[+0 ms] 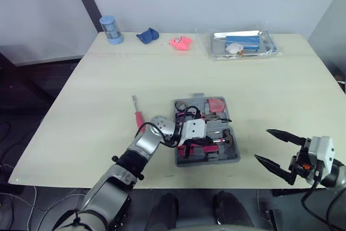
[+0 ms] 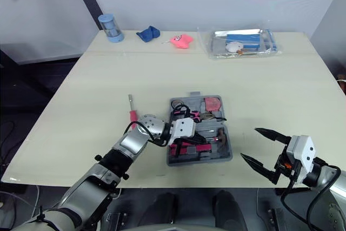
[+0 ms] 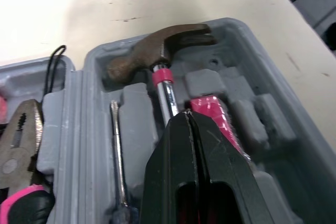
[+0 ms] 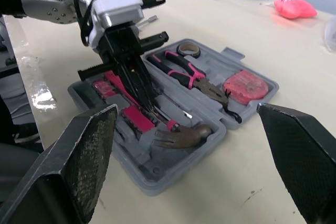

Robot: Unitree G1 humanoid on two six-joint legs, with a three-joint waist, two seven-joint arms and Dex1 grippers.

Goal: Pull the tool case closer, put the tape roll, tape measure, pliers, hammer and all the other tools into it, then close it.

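Table (image 1: 108, 85): left gripper (image 4: 150, 108) clenched, touching hammer (image 3: 157, 51) in tool case (image 4: 157, 182); right gripper (image 1: 261, 144) spread, empty.

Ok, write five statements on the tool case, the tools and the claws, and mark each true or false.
1. The tool case lies open. True.
2. The hammer lies on the table outside the case. False: it lies inside the case.
3. The right claw is open and empty. True.
4. The screwdriver is packed in the case. False: it lies on the table left of the case.
5. The left claw is wide open. False: its fingers are shut, tips at the hammer's handle.
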